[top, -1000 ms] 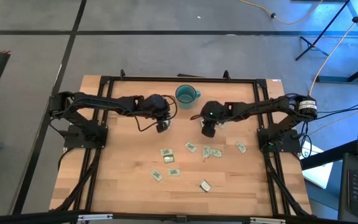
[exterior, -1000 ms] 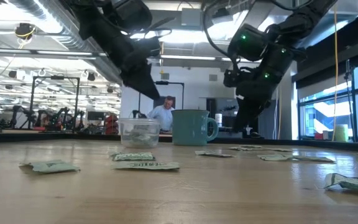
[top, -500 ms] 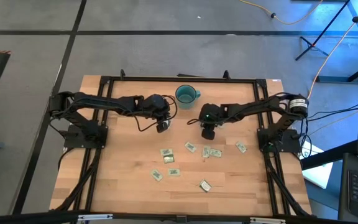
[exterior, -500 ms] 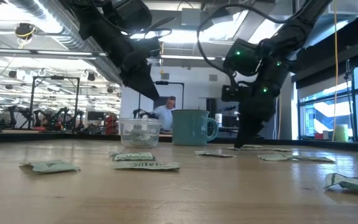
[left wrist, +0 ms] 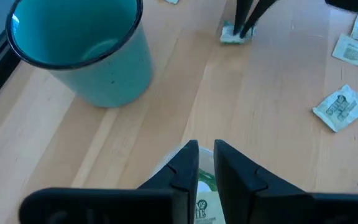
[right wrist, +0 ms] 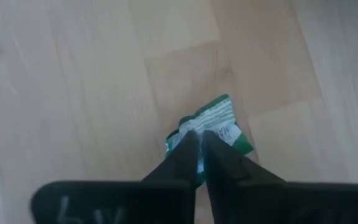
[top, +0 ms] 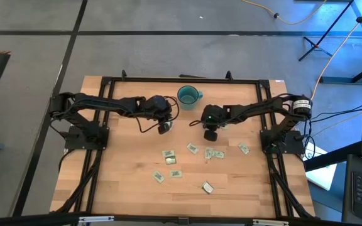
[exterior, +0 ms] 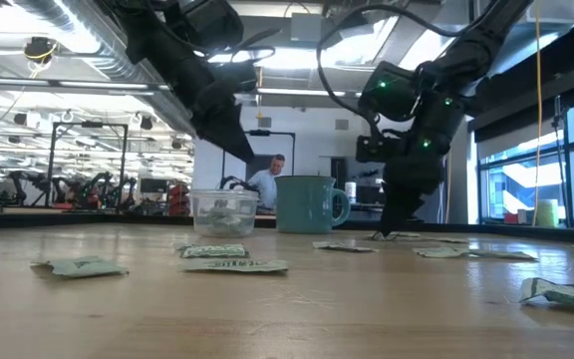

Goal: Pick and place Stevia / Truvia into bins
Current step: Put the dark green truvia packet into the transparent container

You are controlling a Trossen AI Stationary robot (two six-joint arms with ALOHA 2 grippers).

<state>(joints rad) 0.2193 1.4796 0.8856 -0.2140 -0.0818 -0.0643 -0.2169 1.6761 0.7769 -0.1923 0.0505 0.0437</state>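
Note:
Several green-and-white Stevia packets [top: 192,149] lie flat on the wooden table. The clear bin [exterior: 224,211] stands left of the teal mug [top: 188,95] and has packets inside. My left gripper [left wrist: 205,149] hangs a little above the bin [top: 164,129], with a narrow gap and nothing between its fingers. My right gripper [right wrist: 199,134] is down at the table right of the bin [top: 210,134], shut on one crumpled packet [right wrist: 219,121]. My right gripper pinches the crumpled packet between its two fingertips, near its middle. The fingers slant steeply down from above, their tips at the tabletop [exterior: 387,231]. The packet rests on the table, buckled up around the tips [left wrist: 234,36].
The mug stands close behind both grippers, toward the far edge. Loose packets [top: 213,153] are scattered from the table's middle toward the near edge, one at the right [top: 244,149]. A black frame [top: 168,80] rims the table. A person [exterior: 264,184] shows far behind it.
My right gripper has sunk to the tabletop, and its fingers have drawn together on a packet, which now stands crumpled between them. My left gripper has stayed above the bin.

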